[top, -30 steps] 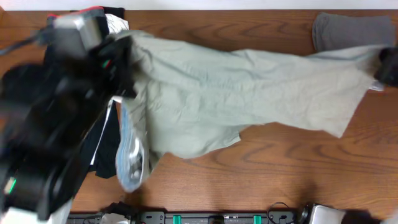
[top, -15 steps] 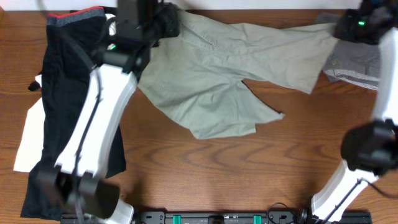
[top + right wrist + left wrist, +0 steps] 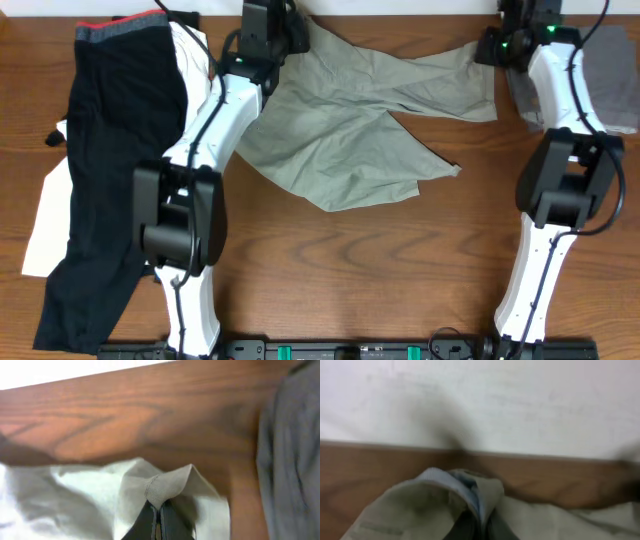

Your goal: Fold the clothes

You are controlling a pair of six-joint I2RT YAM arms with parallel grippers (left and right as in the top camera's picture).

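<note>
The light khaki shorts (image 3: 350,130) lie spread and wrinkled across the far middle of the table. My left gripper (image 3: 285,35) is shut on their far left edge near the waistband; in the left wrist view the cloth (image 3: 445,505) bunches over the jaws (image 3: 481,527), with a pale blue lining showing. My right gripper (image 3: 492,48) is shut on the far right corner; the right wrist view shows a folded tip of cloth (image 3: 167,487) pinched between the jaws (image 3: 159,515). One leg points toward the front right (image 3: 440,170).
Black shorts with a red-trimmed waistband (image 3: 110,150) lie over a white garment (image 3: 45,225) at the left. A grey folded garment (image 3: 610,75) lies at the far right, also in the right wrist view (image 3: 292,450). The table's far edge meets a white wall (image 3: 520,405).
Both grippers have moved inward along the far edge, lowering the shorts. The right gripper moved left off the grey garment. The arms now stretch straight toward the far side.
</note>
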